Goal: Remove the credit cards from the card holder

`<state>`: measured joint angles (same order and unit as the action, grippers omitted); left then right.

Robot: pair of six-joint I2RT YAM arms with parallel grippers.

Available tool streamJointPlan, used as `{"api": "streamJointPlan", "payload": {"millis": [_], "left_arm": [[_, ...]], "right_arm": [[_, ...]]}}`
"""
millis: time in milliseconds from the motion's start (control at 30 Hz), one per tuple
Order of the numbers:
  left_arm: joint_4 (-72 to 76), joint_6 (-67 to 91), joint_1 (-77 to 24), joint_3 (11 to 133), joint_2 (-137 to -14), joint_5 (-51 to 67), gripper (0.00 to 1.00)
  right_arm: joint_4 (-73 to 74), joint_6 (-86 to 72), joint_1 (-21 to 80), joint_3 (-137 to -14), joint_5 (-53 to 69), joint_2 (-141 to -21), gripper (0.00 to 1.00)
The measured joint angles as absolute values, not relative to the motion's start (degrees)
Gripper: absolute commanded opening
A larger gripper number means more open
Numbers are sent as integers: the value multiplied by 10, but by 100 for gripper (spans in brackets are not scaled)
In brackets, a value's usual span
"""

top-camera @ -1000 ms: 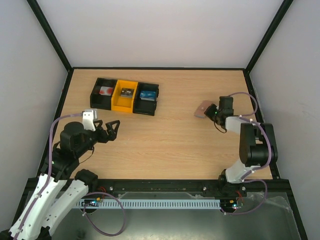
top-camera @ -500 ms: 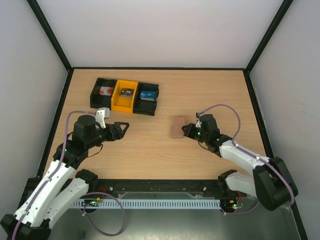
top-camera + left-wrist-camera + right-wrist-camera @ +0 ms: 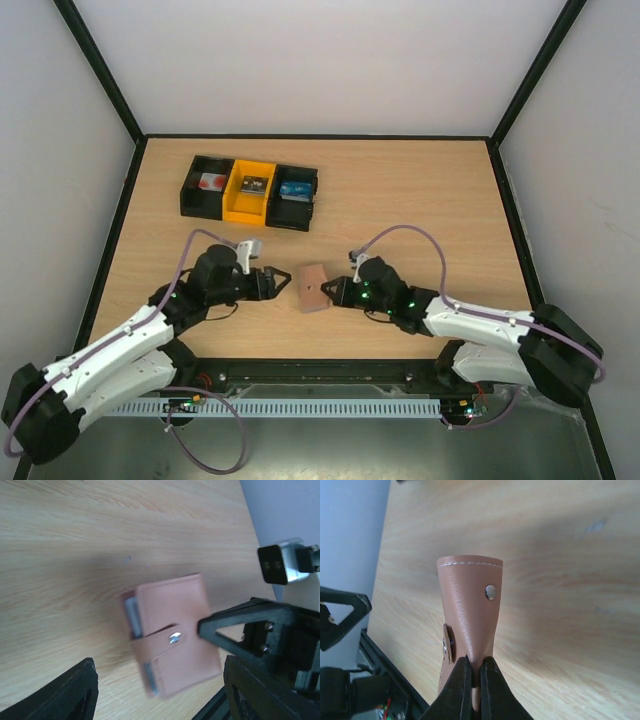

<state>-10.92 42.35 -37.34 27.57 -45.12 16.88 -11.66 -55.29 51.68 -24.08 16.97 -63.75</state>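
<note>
Wooden table (image 3: pixel 400 190) enclosed by 3 pale walls (image 3: pixel 320 60).

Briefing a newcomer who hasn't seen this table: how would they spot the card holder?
On the wooden table, look near the front middle, nearer than the black-and-yellow row of bins. The card holder is the small wallet with its strap snapped shut, pinched at one edge by the right hand. It is the only pinkish-brown thing there.

Mauve-brown card holder (image 3: pixel 313 288) with silver snap (image 3: pixel 490 591); light wood-grain table (image 3: pixel 400 190); row of bins (image 3: pixel 249 192) coloured black, yellow, black.
</note>
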Motion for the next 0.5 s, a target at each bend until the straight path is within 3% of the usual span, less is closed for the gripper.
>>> {"api": "streamJointPlan", "payload": {"millis": [167,500], "left_arm": [[-68,444,-439,276,-517,128,56],[-11,453,-471,276,-629,127,48]], "right_arm": [[-137,-575,574,-254,153,-706,2],[-164,-592,618,-269,118,-723,2]]}}
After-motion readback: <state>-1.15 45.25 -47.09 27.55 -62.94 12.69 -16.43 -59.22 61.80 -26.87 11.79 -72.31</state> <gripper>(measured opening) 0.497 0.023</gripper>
